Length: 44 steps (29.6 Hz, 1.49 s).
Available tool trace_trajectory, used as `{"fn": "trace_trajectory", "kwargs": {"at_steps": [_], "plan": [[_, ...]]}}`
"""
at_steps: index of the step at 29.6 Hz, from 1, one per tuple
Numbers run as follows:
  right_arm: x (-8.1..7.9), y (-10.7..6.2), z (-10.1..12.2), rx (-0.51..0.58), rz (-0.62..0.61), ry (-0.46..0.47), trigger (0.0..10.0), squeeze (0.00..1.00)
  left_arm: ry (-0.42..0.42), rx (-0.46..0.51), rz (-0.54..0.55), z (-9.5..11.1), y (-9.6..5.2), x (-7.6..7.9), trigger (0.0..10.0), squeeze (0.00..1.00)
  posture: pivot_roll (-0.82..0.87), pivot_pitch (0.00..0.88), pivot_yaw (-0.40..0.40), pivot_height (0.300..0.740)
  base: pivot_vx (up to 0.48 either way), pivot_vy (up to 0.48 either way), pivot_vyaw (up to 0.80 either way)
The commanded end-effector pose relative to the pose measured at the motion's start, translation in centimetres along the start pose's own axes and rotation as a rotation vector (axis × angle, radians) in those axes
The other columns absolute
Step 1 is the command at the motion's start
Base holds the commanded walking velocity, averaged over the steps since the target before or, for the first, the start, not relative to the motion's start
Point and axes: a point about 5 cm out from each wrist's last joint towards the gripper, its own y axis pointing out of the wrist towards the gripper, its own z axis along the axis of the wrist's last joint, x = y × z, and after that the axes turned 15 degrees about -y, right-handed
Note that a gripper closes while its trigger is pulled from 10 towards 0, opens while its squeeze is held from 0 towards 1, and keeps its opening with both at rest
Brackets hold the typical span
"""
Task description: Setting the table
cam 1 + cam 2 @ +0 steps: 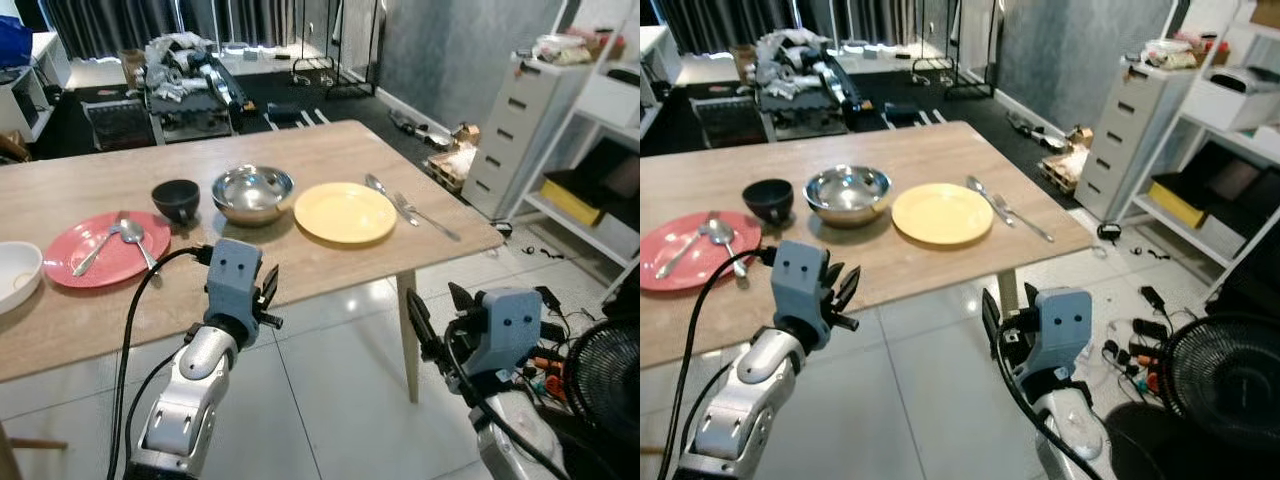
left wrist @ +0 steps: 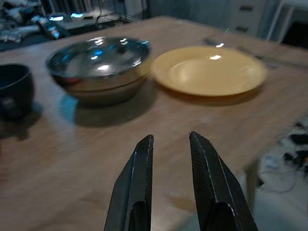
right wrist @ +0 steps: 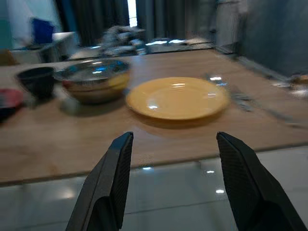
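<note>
On the wooden table (image 1: 330, 150) a yellow plate (image 1: 345, 212) lies near the right end, with a spoon (image 1: 378, 186) and a fork (image 1: 425, 215) just to its right. Left of the plate stand a steel bowl (image 1: 253, 193) and a black cup (image 1: 175, 199). A red plate (image 1: 60, 265) farther left carries a spoon and a fork (image 1: 125, 232). My left gripper (image 2: 171, 136) hovers at the table's front edge, pointed at the steel bowl, fingers a narrow gap apart and empty. My right gripper (image 3: 173, 137) is wide open below the edge, facing the yellow plate.
A white bowl (image 1: 15, 275) sits at the table's far left. The table leg (image 1: 408, 330) stands between my arms. To the right are a white drawer unit (image 1: 510, 130), open shelves (image 1: 600, 170), a black fan (image 1: 605, 380) and floor cables (image 1: 545, 350).
</note>
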Motion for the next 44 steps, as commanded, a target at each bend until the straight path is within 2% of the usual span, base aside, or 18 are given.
{"fn": "trace_trajectory", "kwargs": {"at_steps": [1,22,26,27,29,31,35,37,39,40,41,42,43,44], "plan": [[0.4,-0.2,-0.3,-0.015,-0.015,-0.014,10.0,0.00,-0.001,-0.005,-0.004,-0.2,-0.1,0.1,10.0,0.00,-0.02,0.065,0.079,0.740,0.480,0.000,0.00],[0.4,-0.2,-0.4,-0.019,-0.018,-0.015,10.0,0.00,0.004,-0.007,-0.003,-0.2,-0.1,0.1,10.0,0.00,-0.02,0.073,0.082,0.740,0.443,0.000,0.00],[0.4,-0.2,-0.4,-0.018,-0.017,-0.014,10.0,0.00,0.055,0.009,-0.006,0.0,-0.1,0.0,10.0,0.00,-0.02,0.074,0.081,0.740,0.339,0.000,0.00],[0.4,-0.2,-0.4,-0.018,-0.017,-0.014,10.0,0.00,0.107,0.033,-0.021,0.5,-0.2,0.0,10.0,0.00,-0.02,0.074,0.081,0.740,0.000,0.000,0.00],[0.4,-0.2,-0.4,-0.018,-0.018,-0.015,10.0,0.00,0.153,0.058,-0.050,1.2,-0.3,0.1,10.0,0.00,-0.02,0.074,0.081,0.740,0.000,0.000,0.00],[0.4,-0.2,-0.3,-0.017,-0.019,-0.015,10.0,0.00,0.168,0.065,-0.069,1.6,-0.3,0.1,10.0,0.00,-0.01,0.080,0.080,0.740,0.000,0.000,0.00],[0.5,-0.2,-0.3,-0.017,-0.019,-0.015,10.0,0.00,0.174,0.054,-0.192,3.1,-0.8,0.0,10.0,0.00,-0.01,0.081,0.081,0.740,0.000,0.000,0.00],[0.5,-0.1,-0.3,-0.018,-0.019,-0.011,10.0,0.00,0.184,0.021,-0.238,3.6,-1.3,-0.6,10.0,0.00,0.00,0.083,0.082,0.740,0.000,0.000,0.00],[0.5,-0.1,-0.3,-0.019,-0.019,-0.008,10.0,0.00,0.173,0.004,-0.239,3.8,-1.4,-1.1,10.0,0.00,0.00,0.085,0.083,0.740,0.000,0.000,0.00],[0.5,-0.1,-0.3,-0.019,-0.020,-0.004,10.0,0.00,0.170,-0.013,-0.207,4.1,-1.5,-1.8,10.0,0.00,0.01,0.087,0.084,0.740,0.000,0.000,0.00],[0.5,-0.1,-0.3,-0.021,-0.022,0.002,10.0,0.00,0.170,-0.043,-0.122,4.3,-1.3,-3.3,10.0,0.00,0.01,0.089,0.083,0.740,0.000,0.000,0.00],[0.5,-0.1,-0.3,-0.021,-0.023,0.004,10.0,0.00,0.173,-0.055,-0.081,4.3,-1.2,-4.0,10.0,0.00,0.01,0.089,0.083,0.740,0.000,0.000,0.00],[0.5,-0.1,-0.3,-0.021,-0.023,0.004,10.0,0.00,0.173,-0.055,-0.081,4.3,-1.2,-4.0,10.0,0.00,0.01,0.089,0.083,0.740,0.000,0.000,0.00],[0.5,-0.1,-0.4,-0.023,-0.023,0.007,10.0,0.00,0.152,-0.072,0.000,4.6,-0.9,-5.3,10.0,0.00,0.01,0.089,0.083,0.740,0.000,0.000,0.00]]}}
